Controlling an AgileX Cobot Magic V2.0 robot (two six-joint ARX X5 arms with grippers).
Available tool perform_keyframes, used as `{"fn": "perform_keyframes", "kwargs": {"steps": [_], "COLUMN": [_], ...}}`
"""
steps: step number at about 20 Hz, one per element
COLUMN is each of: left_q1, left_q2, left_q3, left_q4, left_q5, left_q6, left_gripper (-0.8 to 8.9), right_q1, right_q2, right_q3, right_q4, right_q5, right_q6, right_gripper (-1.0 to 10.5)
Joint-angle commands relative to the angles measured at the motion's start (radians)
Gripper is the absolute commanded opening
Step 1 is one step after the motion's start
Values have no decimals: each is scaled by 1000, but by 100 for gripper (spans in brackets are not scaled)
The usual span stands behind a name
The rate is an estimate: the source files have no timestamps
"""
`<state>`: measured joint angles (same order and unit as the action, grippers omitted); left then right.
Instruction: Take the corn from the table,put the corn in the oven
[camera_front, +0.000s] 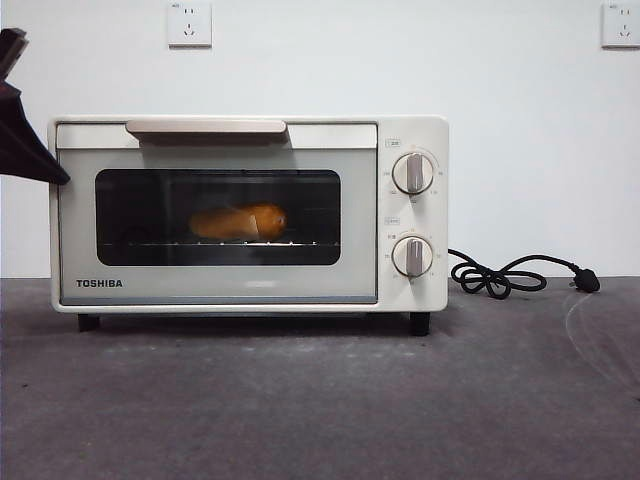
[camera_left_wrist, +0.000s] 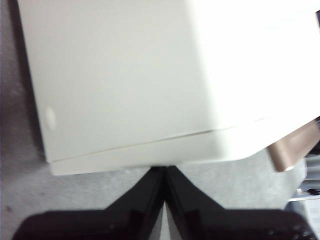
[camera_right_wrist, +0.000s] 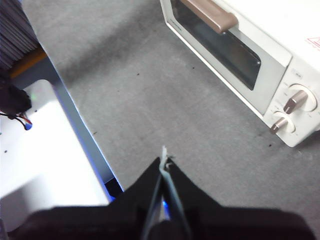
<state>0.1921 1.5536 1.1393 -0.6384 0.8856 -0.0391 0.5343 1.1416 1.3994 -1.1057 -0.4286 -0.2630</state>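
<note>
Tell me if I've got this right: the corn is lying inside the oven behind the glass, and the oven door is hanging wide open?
Not quite. The corn does lie inside the oven, on the rack behind the dark glass, but the door is shut, not open. The front view shows it flush with the oven's face, handle at the top, and the right wrist view shows the same.

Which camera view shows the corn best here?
The front view: the corn lies on the rack behind the closed door's window of the oven. The left wrist view shows only the oven's side, top and door handle, the right wrist view its door at a slant with a dark window; neither shows the corn.
</note>
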Motion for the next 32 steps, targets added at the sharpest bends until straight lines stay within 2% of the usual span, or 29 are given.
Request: {"fn": "perform_keyframes", "kwargs": {"steps": [1,6,8,11,16,21,27,32], "left_q1": [-15,-50,-62,-77,-97,-102,-102,-102], "left_q2": [-14,-60,-95,-181,-403,-649,-901,-1039], "left_q3": [2,2,2,2,2,2,1,1], "left_q4": [-63,-250,-296,-322,-303,-257,-248,-270], "left_q5": [4,3,0,-43,-148,-286,-466,-543], "left_q6": [3,169,204,211,140,46,-37,-77], "left_gripper": [-8,-8,-8,-8,-8,-8,-8,-8], "right_q1": [-1,-1,-1,-1,-1,-1,-2,-5], "right_q2": [7,26,39,62,108,139,141,141], "right_q3": [-6,-6,-6,-6,-6,-6,-8,-10], "right_q4": [7,13,18,35,82,132,247,277], "right_q5": [18,21,21,21,39,134,254,264], "right_q6": [-12,-12,-12,-11,-10,11,79,89], "right_gripper": [-10,-9,-8,-7,-8,-8,-8,-8]}}
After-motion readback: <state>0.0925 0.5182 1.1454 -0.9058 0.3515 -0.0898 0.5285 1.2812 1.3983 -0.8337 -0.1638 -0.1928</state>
